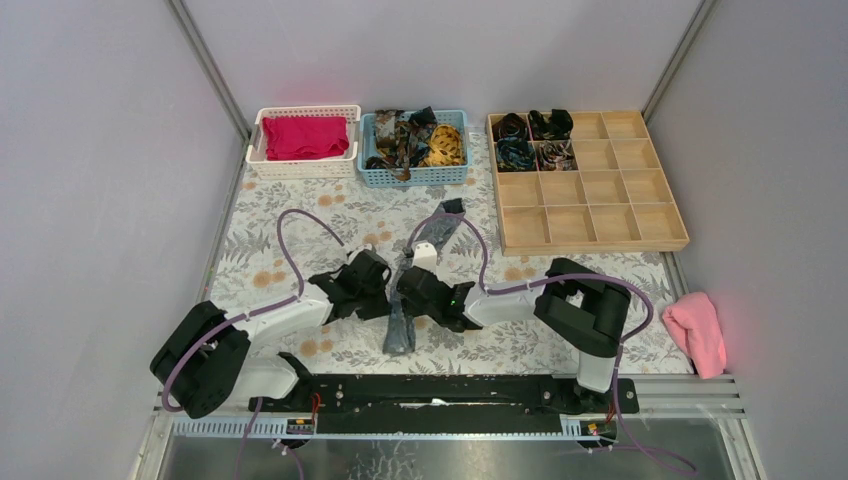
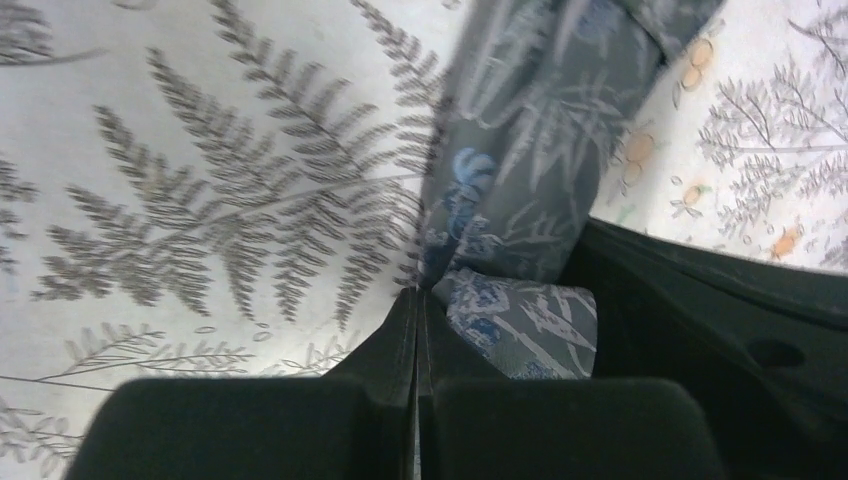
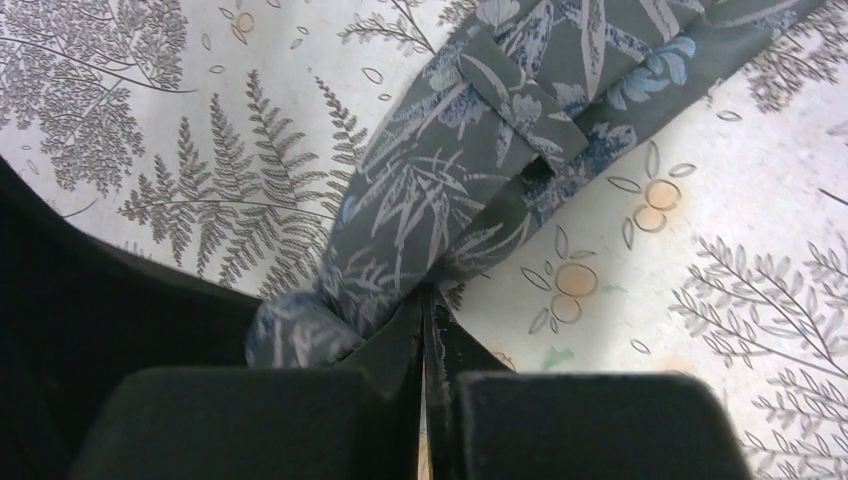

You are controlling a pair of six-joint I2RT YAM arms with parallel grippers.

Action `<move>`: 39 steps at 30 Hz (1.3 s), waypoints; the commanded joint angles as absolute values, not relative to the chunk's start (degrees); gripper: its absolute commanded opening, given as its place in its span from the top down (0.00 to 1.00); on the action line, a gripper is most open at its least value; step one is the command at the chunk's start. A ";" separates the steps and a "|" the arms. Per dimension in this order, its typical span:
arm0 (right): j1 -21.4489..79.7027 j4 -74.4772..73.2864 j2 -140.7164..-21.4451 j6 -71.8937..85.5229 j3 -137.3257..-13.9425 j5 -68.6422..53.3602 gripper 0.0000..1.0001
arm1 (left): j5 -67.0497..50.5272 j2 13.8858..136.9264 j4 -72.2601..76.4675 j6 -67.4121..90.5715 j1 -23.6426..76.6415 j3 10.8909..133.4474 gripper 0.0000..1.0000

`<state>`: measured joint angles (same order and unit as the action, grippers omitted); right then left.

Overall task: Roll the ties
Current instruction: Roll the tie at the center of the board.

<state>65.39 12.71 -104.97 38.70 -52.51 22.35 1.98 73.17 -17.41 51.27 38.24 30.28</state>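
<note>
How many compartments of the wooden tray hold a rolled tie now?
4 rolled ties: one in the far-left corner compartment, one right of it, one just nearer than the first, one beside that. The wooden tray's other compartments look empty.

From my feed it's just plain grey walls [image 1: 440,50] boxing in three sides, aluminium posts [image 1: 210,70] in the corners, and a fern-print tablecloth [image 1: 250,250], evenly lit.
</note>
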 commanded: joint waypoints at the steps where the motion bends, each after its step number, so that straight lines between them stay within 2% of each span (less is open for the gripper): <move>1: 64.78 8.71 -109.76 36.39 -54.02 17.67 1.00 | 1.91 74.02 -14.40 53.51 41.60 30.67 1.00; 8: 64.83 8.83 -110.20 38.80 -52.66 16.61 1.00 | 7.29 69.10 -19.58 51.87 42.05 33.77 1.00; 12: 64.79 3.75 -108.38 40.70 -52.45 19.30 1.00 | 10.89 68.16 -24.91 50.93 42.07 36.29 1.00; 17: 64.86 0.72 -102.31 42.74 -47.20 21.29 1.00 | 13.05 63.99 -28.13 52.50 41.98 34.06 1.00; 24: 65.41 3.33 -99.48 41.30 -42.53 16.64 1.00 | 13.81 59.37 -31.80 54.14 42.09 31.99 1.00; 33: 75.33 -1.46 -101.23 39.50 -46.70 16.45 1.00 | 10.97 56.09 -34.61 56.96 42.58 26.62 1.00; 39: 77.57 -0.58 -104.69 39.98 -48.51 15.24 1.00 | 11.04 54.21 -34.73 59.05 43.87 22.93 1.00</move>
